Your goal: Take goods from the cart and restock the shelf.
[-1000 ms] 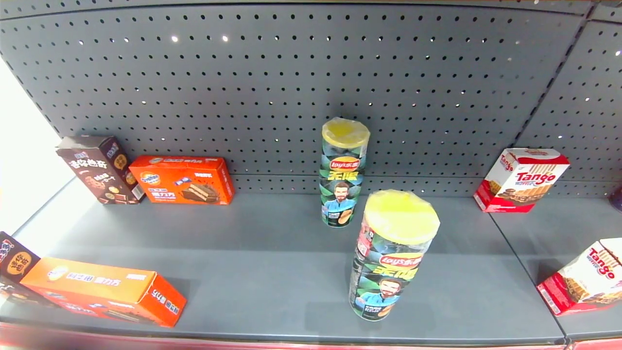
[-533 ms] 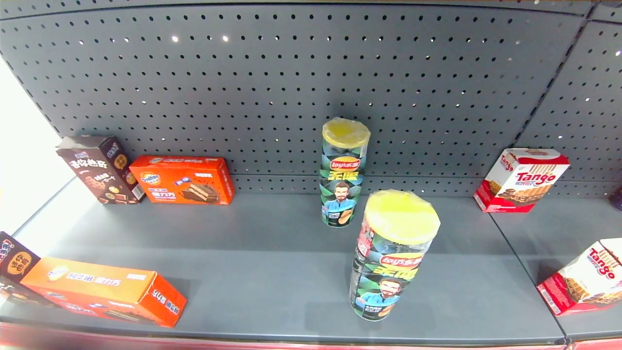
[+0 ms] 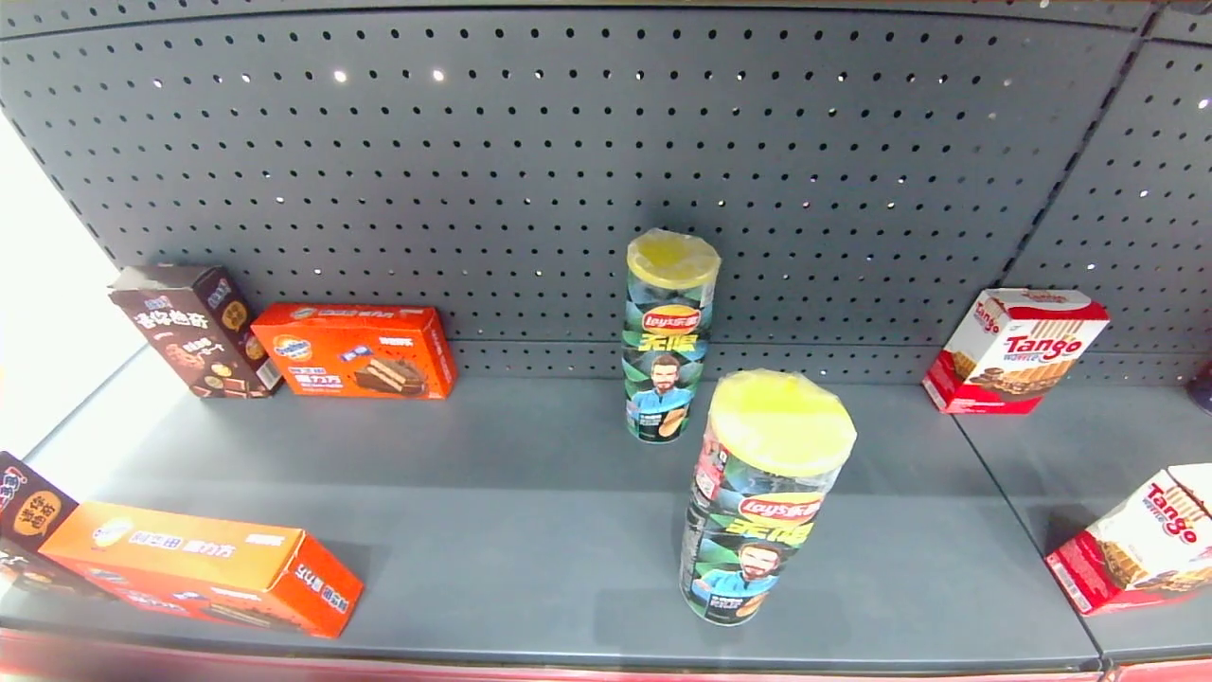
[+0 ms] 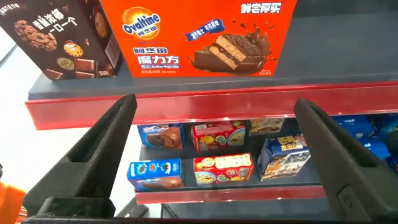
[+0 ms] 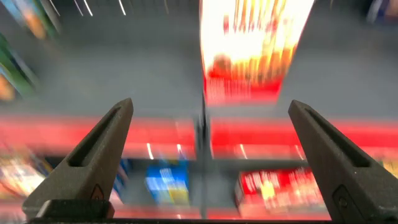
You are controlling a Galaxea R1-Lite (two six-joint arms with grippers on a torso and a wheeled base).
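A grey shelf holds two tall chip cans with yellow lids, one at the back and one nearer the front. Orange wafer boxes lie at the back left and front left. My left gripper stands open and holds nothing, just below the shelf's red front edge, facing an orange box. My right gripper is open with nothing in it, before a red-and-white wafer box on the shelf.
Dark cookie boxes stand at the back left and front left corner. Red-and-white wafer boxes sit on the right section. A perforated back panel closes the rear. Lower shelves carry several small boxes.
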